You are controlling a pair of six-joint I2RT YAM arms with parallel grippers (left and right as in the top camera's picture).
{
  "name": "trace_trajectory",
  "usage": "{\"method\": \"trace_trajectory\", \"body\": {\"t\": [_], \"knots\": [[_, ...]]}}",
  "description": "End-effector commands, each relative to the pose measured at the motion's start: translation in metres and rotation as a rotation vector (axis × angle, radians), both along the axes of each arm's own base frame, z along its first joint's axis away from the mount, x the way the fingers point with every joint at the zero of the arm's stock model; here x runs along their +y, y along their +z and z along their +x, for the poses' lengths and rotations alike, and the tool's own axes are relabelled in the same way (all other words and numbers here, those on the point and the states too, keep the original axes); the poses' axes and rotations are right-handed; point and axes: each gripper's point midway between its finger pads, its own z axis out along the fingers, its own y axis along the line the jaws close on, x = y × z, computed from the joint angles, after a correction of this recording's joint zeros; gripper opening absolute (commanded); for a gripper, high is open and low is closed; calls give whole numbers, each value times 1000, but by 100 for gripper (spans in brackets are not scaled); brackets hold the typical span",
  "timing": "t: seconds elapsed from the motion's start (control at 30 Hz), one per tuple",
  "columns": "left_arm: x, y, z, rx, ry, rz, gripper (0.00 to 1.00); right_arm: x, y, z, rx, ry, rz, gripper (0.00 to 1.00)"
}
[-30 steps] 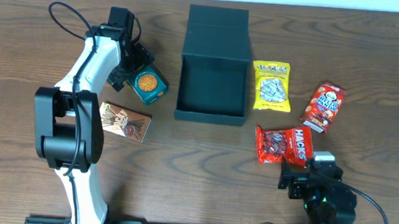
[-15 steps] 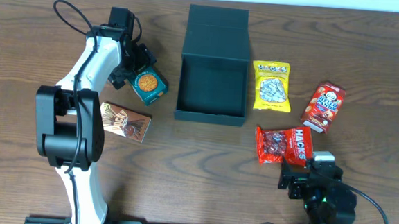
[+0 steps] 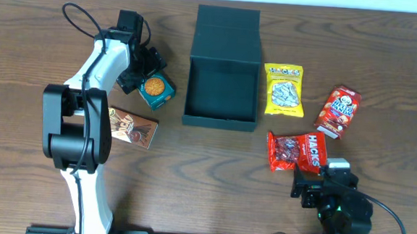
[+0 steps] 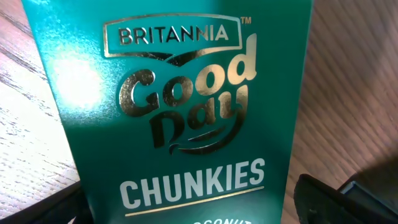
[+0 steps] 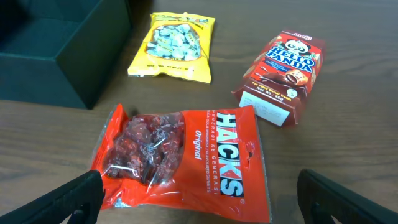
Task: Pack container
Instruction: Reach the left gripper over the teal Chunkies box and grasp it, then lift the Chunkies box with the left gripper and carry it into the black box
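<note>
Left of the open dark teal-green matte rectangular container point(image 3: 222, 89), our left gripper point(image 3: 147, 80) straddles a small teal cardboard cookie box point(image 4: 180, 112); wide open, not clamped on it. Our right gripper point(image 5: 198, 196) gapes empty, front-right of it.

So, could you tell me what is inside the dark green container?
Nothing visible: the container shows only its bare dark floor from overhead. Its shadowed inner corners are unclear.

Overhead looks straight down on the container point(image 3: 222, 89); left wrist crowds the cookie box point(image 4: 180, 112) left of it; right wrist, low, shares its corner.
</note>
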Motion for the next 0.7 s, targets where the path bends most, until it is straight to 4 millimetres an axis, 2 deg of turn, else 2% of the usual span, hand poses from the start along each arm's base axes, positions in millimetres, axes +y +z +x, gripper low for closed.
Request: {"method": "trace_trajectory", "body": {"t": [0.0,0.13,0.37,0.47,0.53,0.67], "knots": [[-5,-10,1,26,-4,-16,96,-3,-3,0,6,-20,3,99],[-7,-19,-4,55,-6,-26,96,-3,-3,0,5,-20,3,99],[-5,-19,-5,59,-4,-15,96,-3,-3,0,6,-20,3,99],[-5,-20,-7,65,-4,-14,100,-3,-3,0,6,-20,3,99],[-2,-20,-9,75,-1,2,92,-3,-3,0,6,-20,3,99],[0,-21,-11,82,1,13,87,-3,-3,0,6,-20,3,99]]}}
